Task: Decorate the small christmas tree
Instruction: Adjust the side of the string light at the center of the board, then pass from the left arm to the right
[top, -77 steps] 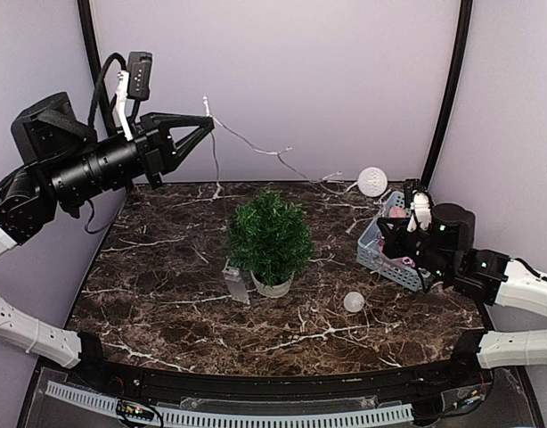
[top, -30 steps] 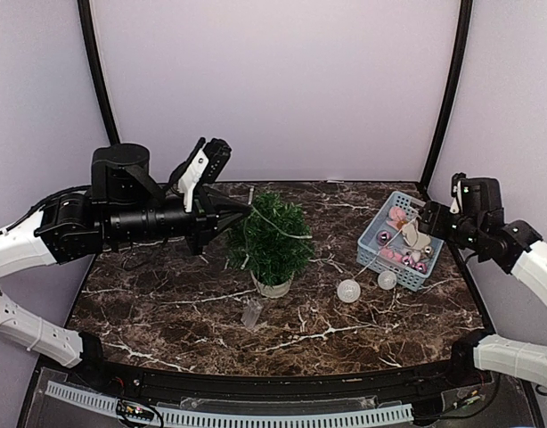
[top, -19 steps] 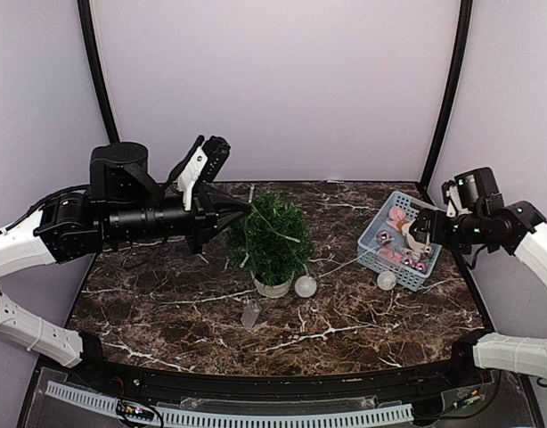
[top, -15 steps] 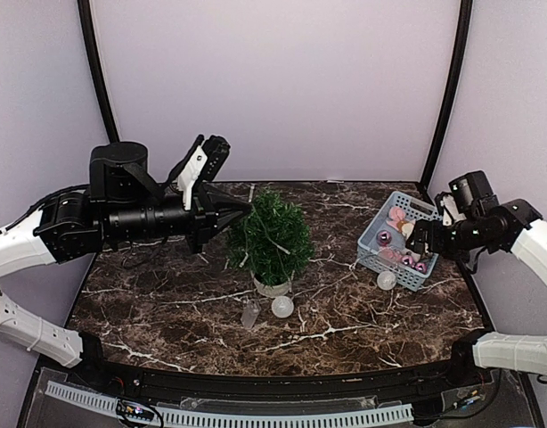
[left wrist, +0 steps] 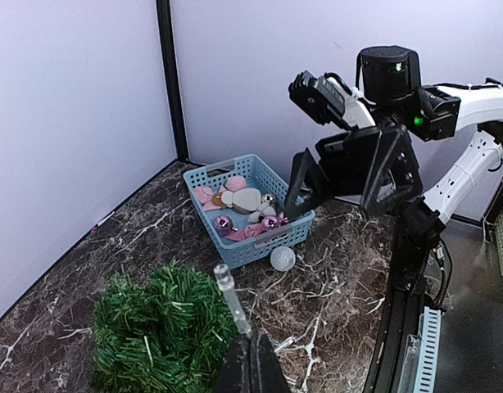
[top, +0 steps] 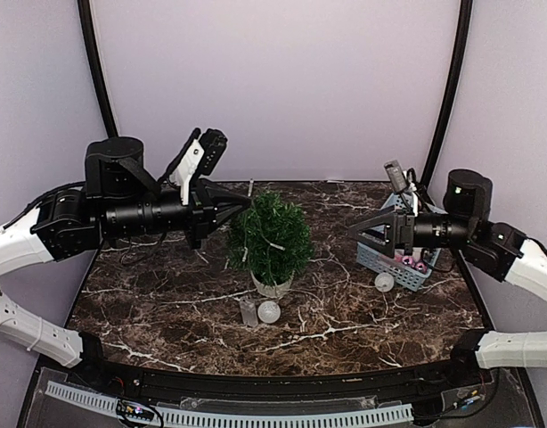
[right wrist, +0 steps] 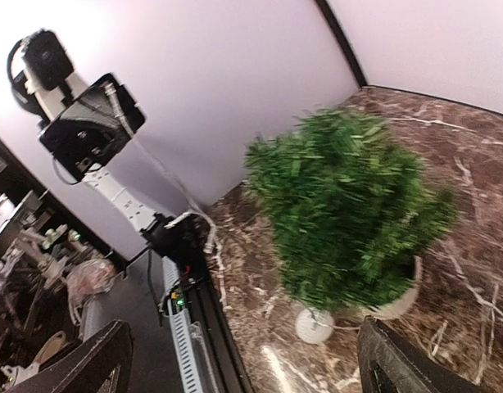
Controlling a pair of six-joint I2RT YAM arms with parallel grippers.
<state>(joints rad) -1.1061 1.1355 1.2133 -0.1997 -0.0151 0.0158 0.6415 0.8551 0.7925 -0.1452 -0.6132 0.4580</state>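
Centrally, found the small christmas tree (top: 271, 239) upright in its pale pot (top: 272, 288), about mid-table. Spotted the left gripper (top: 245, 204) at the tree's 10 o'clock, level with the crown and just beside the needles, fingers pressed together on a clear wire (left wrist: 233, 301) sticking out past the tips. Traced a pale strand (top: 273, 243) slanting across the foliage. Noted a white ball (top: 269, 311) on the marble table (top: 149, 276) at the pot's 6 o'clock, just beside it, with a small clear box (top: 248, 312) close at the ball's 9 o'clock; could not tell whether touching. Located the blue basket (top: 394, 267) at the tree's 3 o'clock, well apart, loaded with pink and silver ornaments (left wrist: 243, 201). Marked a second white ball (top: 384, 283) by the basket's near wall, at its 6 o'clock. Caught the right gripper (top: 361, 231) hovering over the basket's 9 o'clock side, pointed toward the tree, jaws spread wide with nothing between them. Confirmed that gap through the right wrist view, dark fingertips at the lower corners, tree blurred between.
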